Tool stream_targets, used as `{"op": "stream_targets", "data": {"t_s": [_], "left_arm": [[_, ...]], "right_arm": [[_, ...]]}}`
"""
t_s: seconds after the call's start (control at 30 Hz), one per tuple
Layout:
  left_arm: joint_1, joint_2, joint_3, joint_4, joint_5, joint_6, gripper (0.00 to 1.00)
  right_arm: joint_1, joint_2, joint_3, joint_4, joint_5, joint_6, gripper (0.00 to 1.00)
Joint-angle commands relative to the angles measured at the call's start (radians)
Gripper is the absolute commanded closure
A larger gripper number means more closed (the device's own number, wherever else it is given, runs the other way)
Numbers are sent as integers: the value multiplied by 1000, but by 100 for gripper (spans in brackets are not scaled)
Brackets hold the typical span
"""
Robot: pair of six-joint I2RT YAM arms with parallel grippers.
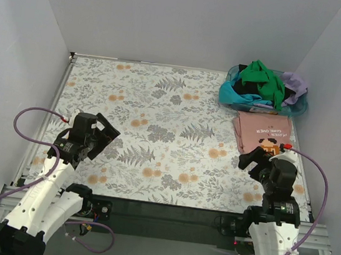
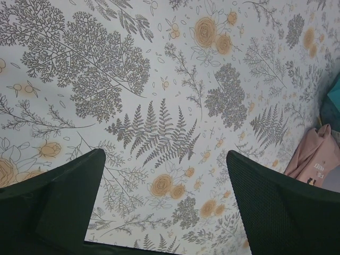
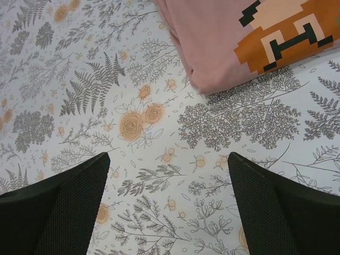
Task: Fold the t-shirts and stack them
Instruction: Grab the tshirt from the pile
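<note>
- My left arm (image 1: 49,187) rises from its base in the lower left of the top view and leans up and to the right.
- My left gripper (image 1: 102,133) sits at the middle left of that view, pointing right, with its jaws spread wide.
- In the left wrist view, my left fingers (image 2: 58,196) fill the two bottom corners, well apart.
- My right arm (image 1: 277,233) climbs from the lower right, almost straight up the frame.
- My right gripper (image 1: 255,159) points up and to the left, its jaws also spread wide.
- In the right wrist view, my right fingers (image 3: 276,207) fill the bottom corners, well apart.
</note>
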Motion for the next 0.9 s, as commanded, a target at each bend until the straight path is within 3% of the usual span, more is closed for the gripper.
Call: {"op": "stream_targets", "data": {"t_s": [0.0, 0.17, 0.37, 0.47, 0.6, 0.87], "left_arm": [[3, 5, 20, 27, 5, -2, 2], [4, 50, 33, 51, 8, 2, 2], [3, 97, 27, 105, 15, 10, 2], [3, 118, 21, 138, 15, 13, 2], [4, 141, 12, 191, 33, 35, 2], [3, 190, 10, 238, 10, 38, 2]], "right_arm": [[3, -16, 2, 60, -2, -12, 2], [3, 62, 104, 137, -11, -68, 1], [3, 470, 411, 187, -88, -135, 2], [3, 692, 558, 210, -37, -159, 2], [1, 1014, 877, 215, 53, -205, 2], [-16, 1491, 1321, 178, 149, -207, 2]]}}
